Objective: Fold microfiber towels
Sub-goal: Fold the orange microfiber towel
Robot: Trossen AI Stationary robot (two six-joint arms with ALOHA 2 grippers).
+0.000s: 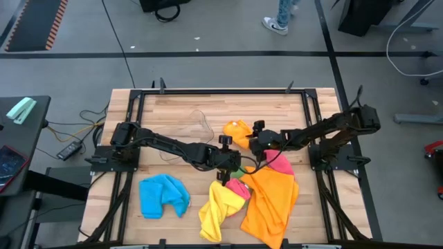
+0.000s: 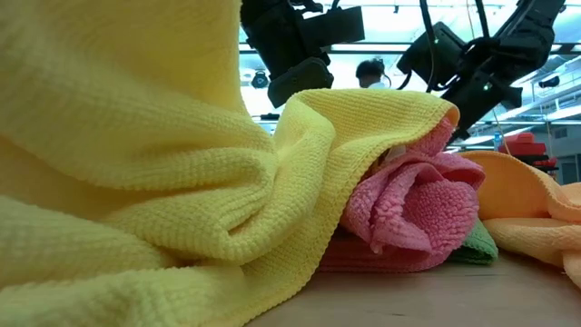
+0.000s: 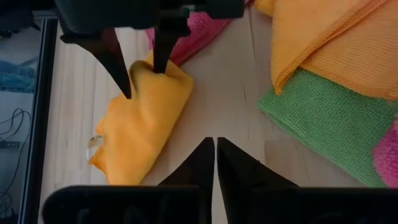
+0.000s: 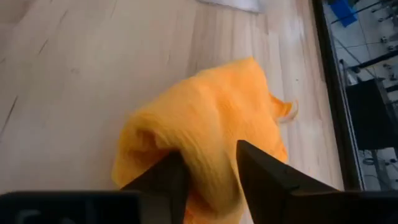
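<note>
**Both grippers meet at the towel heap near the table's middle**

We see the right gripper (image 4: 208, 177) over a small folded orange towel (image 1: 237, 131) that lies alone toward the far edge of the table (image 1: 173, 104), right of centre. Its two dark fingers (image 4: 264, 171) stand spread, one on each side of a raised fold of that cloth, the tips touching the fabric. In the left wrist view the same fingers come down onto the near end of the folded orange towel.

The left gripper (image 3: 215, 149) sits just beside it, over bare wood at the middle of the table, with its fingers pressed together and nothing between them.

The rest of the towels crowd the near half. A large orange towel (image 1: 271, 200) spreads open toward the near right corner, partly covering a green towel (image 3: 323, 121). A pink towel (image 2: 408, 204) is bunched between the orange and a crumpled yellow towel (image 1: 218, 211) at the near edge. From table height the yellow one fills most of the picture and blocks what lies behind it; only the pink bundle, a sliver of green and a fold of orange show past it. A blue towel (image 1: 163, 195) lies apart toward the near left corner.

A clear plastic tub (image 1: 196, 123) stands toward the far edge, left of the folded orange towel. A person's shoe (image 1: 275, 25) shows on the floor beyond the table.
</note>
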